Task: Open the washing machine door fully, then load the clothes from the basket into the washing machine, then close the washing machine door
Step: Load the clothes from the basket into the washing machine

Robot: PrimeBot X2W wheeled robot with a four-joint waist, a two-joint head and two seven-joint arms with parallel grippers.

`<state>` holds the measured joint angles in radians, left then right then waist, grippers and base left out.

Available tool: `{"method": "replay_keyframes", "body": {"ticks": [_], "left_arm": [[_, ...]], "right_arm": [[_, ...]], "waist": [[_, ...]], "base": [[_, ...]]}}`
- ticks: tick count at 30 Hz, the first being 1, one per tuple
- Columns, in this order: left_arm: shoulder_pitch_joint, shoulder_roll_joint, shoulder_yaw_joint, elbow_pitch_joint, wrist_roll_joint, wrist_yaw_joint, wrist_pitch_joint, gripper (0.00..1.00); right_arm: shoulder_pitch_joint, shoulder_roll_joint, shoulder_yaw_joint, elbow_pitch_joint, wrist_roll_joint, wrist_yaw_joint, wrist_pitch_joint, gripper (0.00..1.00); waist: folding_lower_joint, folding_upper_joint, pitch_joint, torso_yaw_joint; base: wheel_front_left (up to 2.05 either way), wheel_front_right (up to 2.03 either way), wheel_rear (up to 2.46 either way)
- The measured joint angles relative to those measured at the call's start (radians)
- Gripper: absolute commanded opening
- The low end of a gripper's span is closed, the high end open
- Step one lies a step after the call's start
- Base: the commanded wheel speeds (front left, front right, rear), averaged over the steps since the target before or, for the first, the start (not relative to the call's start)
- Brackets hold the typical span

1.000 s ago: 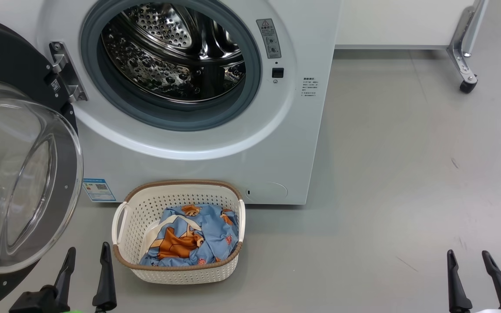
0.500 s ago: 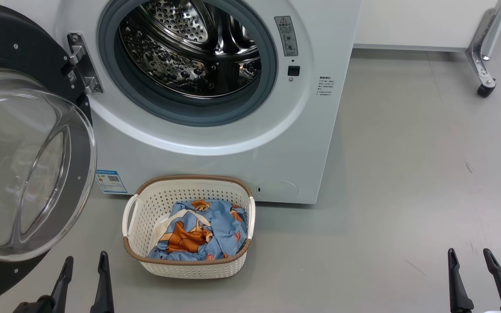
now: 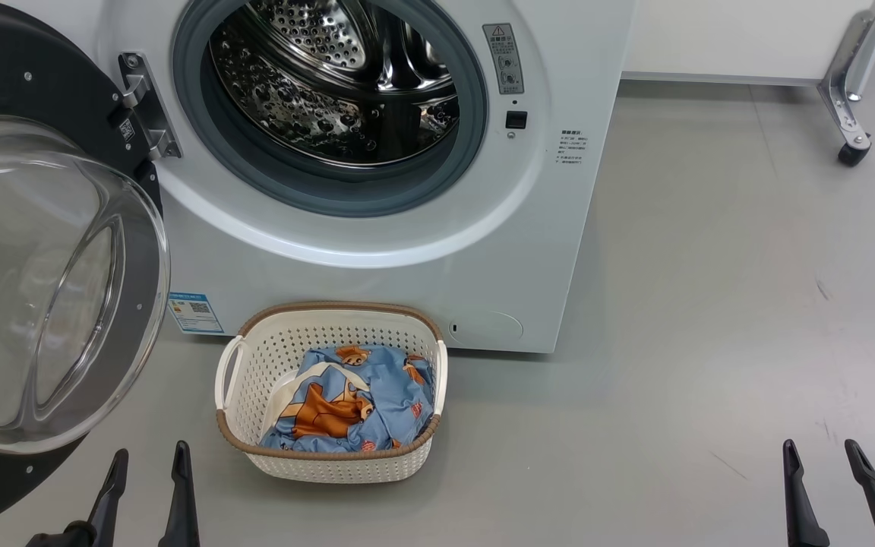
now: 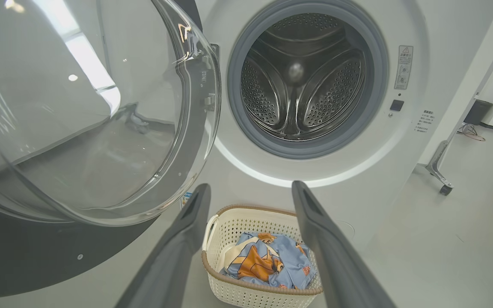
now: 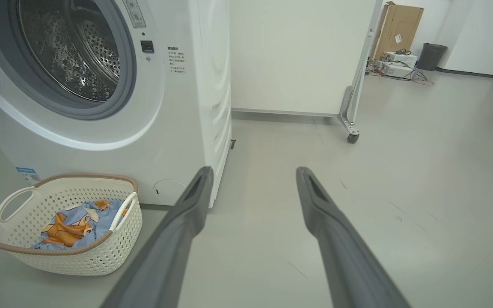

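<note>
Both grippers hang wide open and empty: my left gripper [image 3: 150, 452] near the basket [image 3: 339, 465], my right gripper [image 3: 819, 447] well apart over the floor [image 3: 711, 304]. The clothes [image 3: 350, 395] lie bunched in the basket before the washing machine [image 3: 407, 289], its door [image 3: 137, 304] swung out on my left. Reaching down, I might clip that door's glass or snag a finger in the basket's holes.

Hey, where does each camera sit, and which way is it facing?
Head: above, looking down at the washer, open door and basket; left fingers and right fingers at the bottom corners.
Left wrist: beside the door, facing the drum; its fingers frame the basket.
Right wrist: off the washer's right corner, facing the floor; its fingers rise mid-view.
Shared: all three show the basket holding clothes.
</note>
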<state>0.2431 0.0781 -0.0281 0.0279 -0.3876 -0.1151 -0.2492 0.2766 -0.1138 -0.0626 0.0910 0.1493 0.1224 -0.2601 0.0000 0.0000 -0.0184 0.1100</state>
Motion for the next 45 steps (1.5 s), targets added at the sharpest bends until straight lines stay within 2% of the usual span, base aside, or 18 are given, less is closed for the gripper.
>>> {"method": "replay_keyframes", "body": {"ticks": [45], "left_arm": [[-0.013, -0.007, 0.016, 0.052, 0.031, -0.008, 0.0, 1.0]], "right_arm": [[0.0, -0.02, 0.033, -0.003, 0.021, 0.0, 0.0, 1.0]], "waist": [[0.0, 0.0, -0.007, -0.016]], "base": [[0.0, 0.0, 0.0]]}}
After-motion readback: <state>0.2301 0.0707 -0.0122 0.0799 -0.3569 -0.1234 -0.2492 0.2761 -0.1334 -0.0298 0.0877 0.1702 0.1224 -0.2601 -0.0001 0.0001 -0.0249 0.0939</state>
